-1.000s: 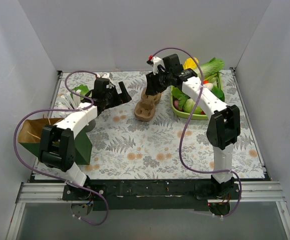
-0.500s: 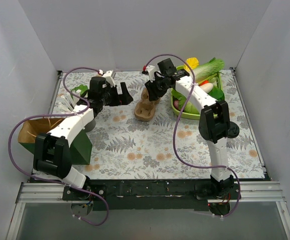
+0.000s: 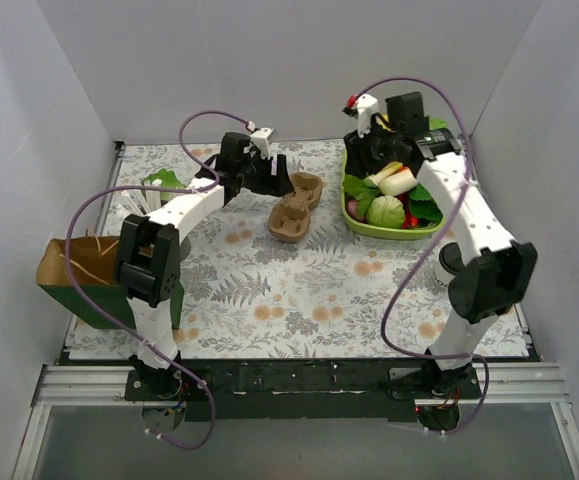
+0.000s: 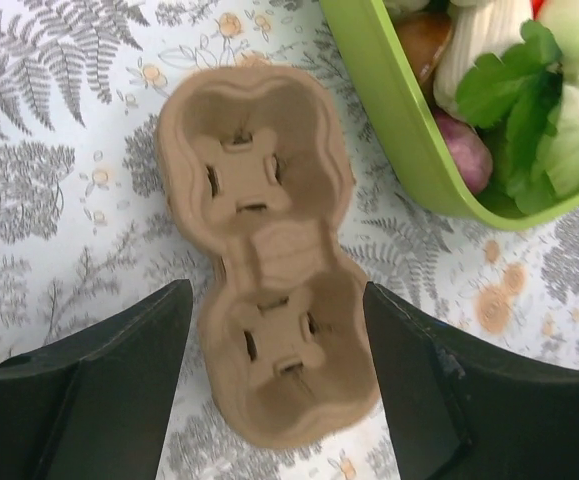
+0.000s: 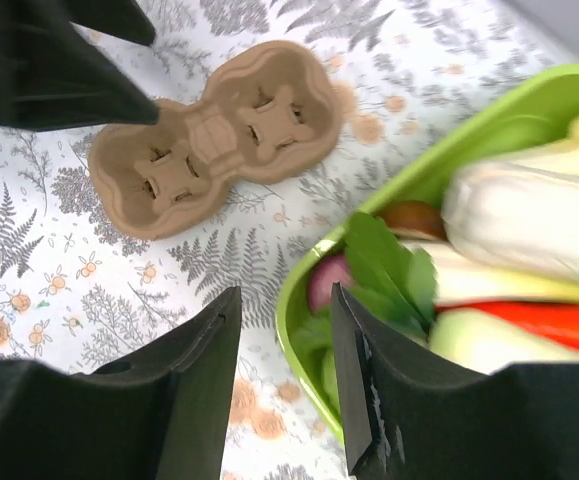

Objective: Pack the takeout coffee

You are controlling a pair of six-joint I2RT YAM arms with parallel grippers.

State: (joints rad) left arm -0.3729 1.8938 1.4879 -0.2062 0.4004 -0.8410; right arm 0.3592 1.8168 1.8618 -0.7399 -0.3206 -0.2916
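Coffee cup (image 3: 446, 266) is sitting on the flowery table (image 3: 299, 290) at the right, half hiding behind the right arm. Farther back, the left gripper (image 4: 277, 295) is hanging over the brown cup carrier (image 4: 269, 180), jaws wide apart. The right gripper (image 5: 284, 300) is hovering over the green veggie tray (image 5: 439, 170) edge, jaws a little apart.

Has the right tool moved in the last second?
Yes. In the top view, the right tool has swung rightward, from over the cardboard carrier to over the left rim of the green tray.
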